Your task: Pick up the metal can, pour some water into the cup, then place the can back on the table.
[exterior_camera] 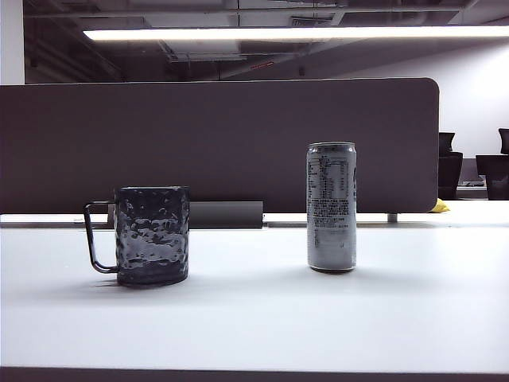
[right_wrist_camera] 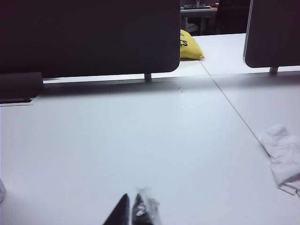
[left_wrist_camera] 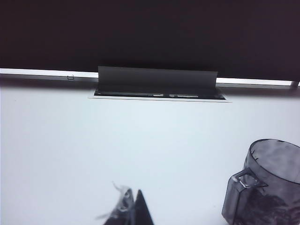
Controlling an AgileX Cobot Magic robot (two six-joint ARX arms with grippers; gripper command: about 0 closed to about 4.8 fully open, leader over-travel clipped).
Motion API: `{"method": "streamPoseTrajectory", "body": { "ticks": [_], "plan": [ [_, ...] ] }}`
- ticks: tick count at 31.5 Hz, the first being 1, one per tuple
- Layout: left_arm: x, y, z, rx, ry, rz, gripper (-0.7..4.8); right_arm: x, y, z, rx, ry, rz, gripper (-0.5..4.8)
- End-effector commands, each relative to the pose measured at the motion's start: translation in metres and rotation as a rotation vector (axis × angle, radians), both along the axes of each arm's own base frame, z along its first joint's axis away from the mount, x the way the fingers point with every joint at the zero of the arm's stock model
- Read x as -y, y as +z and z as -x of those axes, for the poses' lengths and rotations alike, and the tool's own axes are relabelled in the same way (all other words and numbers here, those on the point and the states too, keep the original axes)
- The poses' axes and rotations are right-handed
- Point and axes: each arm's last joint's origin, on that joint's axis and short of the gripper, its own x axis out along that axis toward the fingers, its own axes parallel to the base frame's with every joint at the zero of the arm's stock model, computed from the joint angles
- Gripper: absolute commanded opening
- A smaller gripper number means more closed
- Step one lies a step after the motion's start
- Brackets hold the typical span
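Note:
The metal can point(exterior_camera: 332, 207) stands upright on the white table point(exterior_camera: 254, 318), right of centre. Left of it sits the cup point(exterior_camera: 151, 235), a dark dimpled mug whose handle points left. No water shows. Neither arm appears in the exterior view. In the left wrist view my left gripper point(left_wrist_camera: 133, 192) hovers low over bare table, fingertips together and holding nothing, with the cup point(left_wrist_camera: 269, 187) off to one side, apart from it. In the right wrist view my right gripper point(right_wrist_camera: 132, 197) is shut and empty over bare table; only a sliver of the can is in that view, at its left edge.
A dark grey partition point(exterior_camera: 215, 143) runs along the table's back edge, with a raised grey cable flap point(left_wrist_camera: 157, 82) at its foot. A crumpled white cloth point(right_wrist_camera: 283, 154) lies on the table to the right. A yellow bag point(right_wrist_camera: 190, 47) sits beyond the partition.

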Motion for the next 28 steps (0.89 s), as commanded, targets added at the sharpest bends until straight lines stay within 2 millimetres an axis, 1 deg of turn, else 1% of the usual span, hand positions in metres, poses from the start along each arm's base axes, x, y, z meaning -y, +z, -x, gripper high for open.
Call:
{"method": "streamPoseTrajectory", "body": {
  "ticks": [1, 16, 19, 23, 28],
  "plan": [
    [0.000, 0.001, 0.000, 0.010, -0.003, -0.002, -0.05, 0.000, 0.000, 0.000, 0.014, 0.002, 0.004, 0.03],
    [0.000, 0.001, 0.000, 0.010, -0.003, -0.002, -0.05, 0.000, 0.000, 0.000, 0.016, 0.004, 0.004, 0.00],
    [0.000, 0.001, 0.000, 0.009, -0.003, -0.002, -0.05, -0.002, 0.001, 0.000, 0.026, 0.071, -0.045, -0.01],
    [0.000, 0.001, 0.000, 0.009, -0.002, -0.002, -0.05, -0.007, 0.015, 0.002, 0.143, 0.241, -0.170, -0.01],
    [0.002, 0.001, 0.000, 0.009, -0.018, -0.001, -0.05, -0.009, 0.036, 0.008, 0.341, 0.338, -0.220, -0.01]
  ]
}}
